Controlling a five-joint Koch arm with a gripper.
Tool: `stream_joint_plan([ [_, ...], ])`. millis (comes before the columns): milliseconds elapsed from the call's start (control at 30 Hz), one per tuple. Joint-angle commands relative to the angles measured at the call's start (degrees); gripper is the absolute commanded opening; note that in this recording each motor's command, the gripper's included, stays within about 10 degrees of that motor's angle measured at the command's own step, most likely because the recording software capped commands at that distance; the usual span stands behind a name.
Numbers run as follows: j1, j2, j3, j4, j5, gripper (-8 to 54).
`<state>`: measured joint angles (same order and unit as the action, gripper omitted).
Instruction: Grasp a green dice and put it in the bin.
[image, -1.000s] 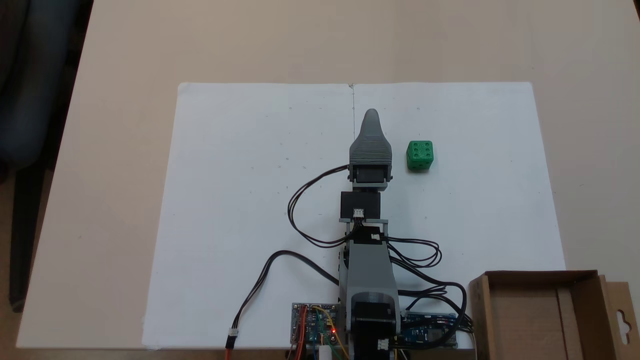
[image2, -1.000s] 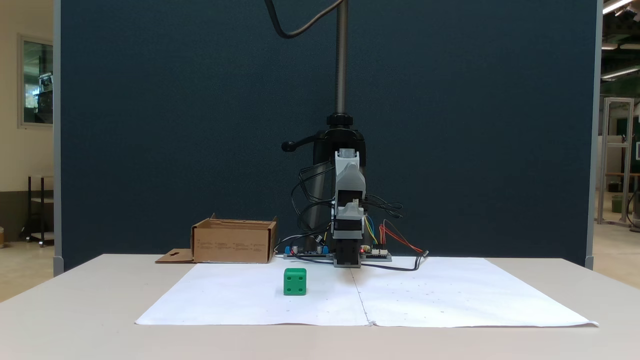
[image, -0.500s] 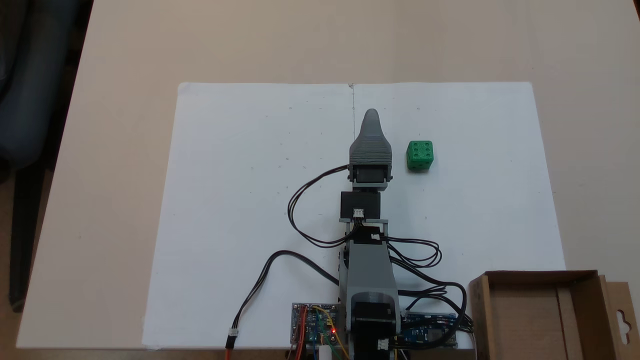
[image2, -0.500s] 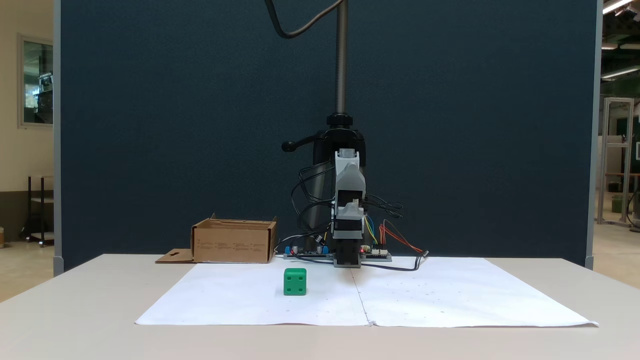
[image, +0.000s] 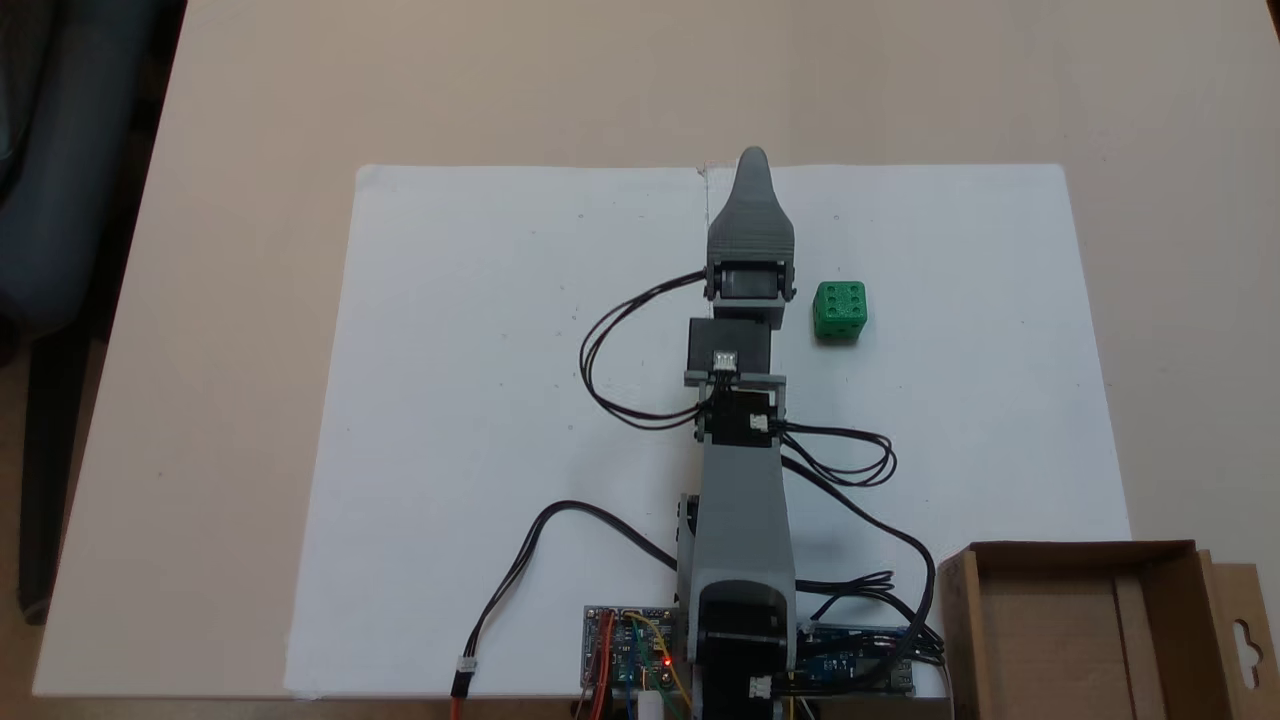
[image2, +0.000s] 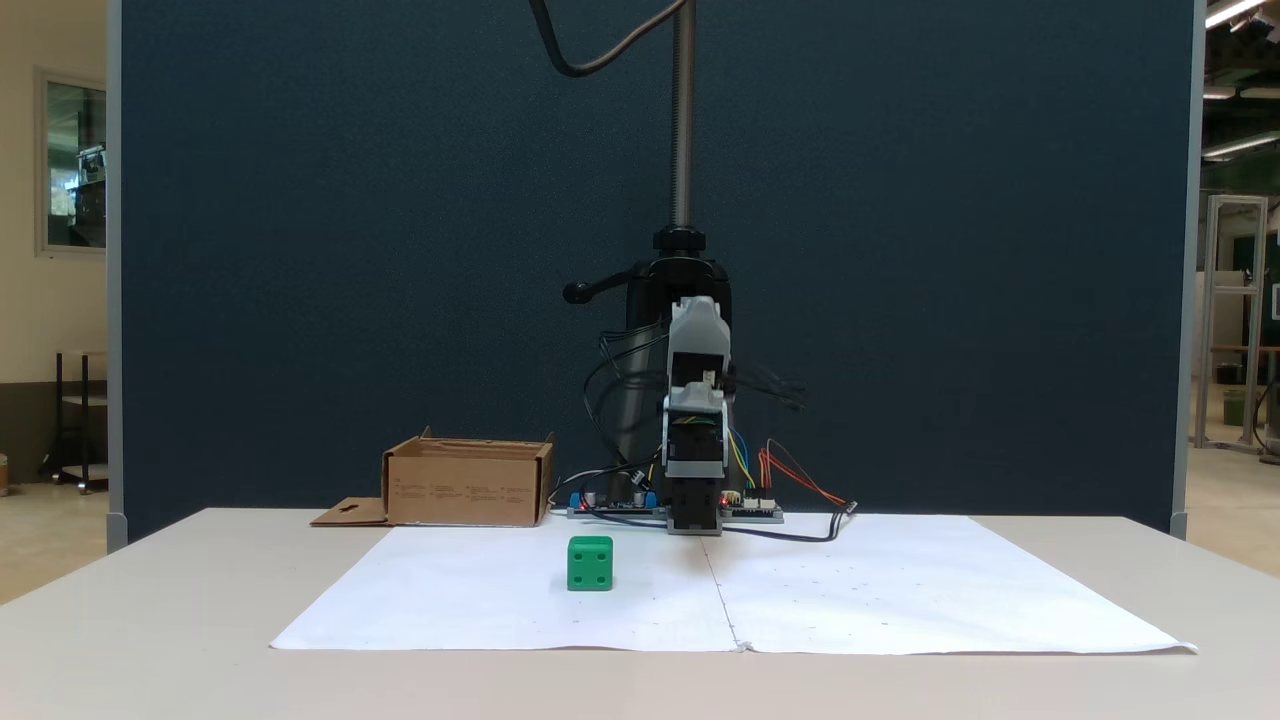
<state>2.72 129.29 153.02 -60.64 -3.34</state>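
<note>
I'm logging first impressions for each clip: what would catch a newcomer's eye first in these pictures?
The small bright green plastic dice stands out most, sitting alone on the white paper sheet right of the arm in the top-down fixed view. Next comes the grey arm, stretched along the sheet's centre crease with its gripper at the far edge. The shallow brown cardboard bin waits beside the arm's base.

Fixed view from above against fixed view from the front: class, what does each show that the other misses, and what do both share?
From above: the six-pip top of the green dice, and the inside of the bin, which is empty. From the front: the dice's four-pip side, the blue partition and the metal pole. Shared: the dice resting on white paper, apart from the hand.
</note>
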Motion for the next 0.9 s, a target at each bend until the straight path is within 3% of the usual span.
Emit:
stream_joint_plan([
  [0, 0.7, 6.4, -7.4, 9.1, -4.5, 43.2],
  [333, 4.0, 6.2, -25.6, 53.7, -3.3, 44.0],
  [433, 3.6, 6.0, -32.1, 64.1, -1.7, 46.8],
  [600, 1.1, 4.7, -33.4, 81.3, -1.7, 50.4],
  [867, -3.4, 1.1, -33.8, 106.2, -1.8, 50.4],
])
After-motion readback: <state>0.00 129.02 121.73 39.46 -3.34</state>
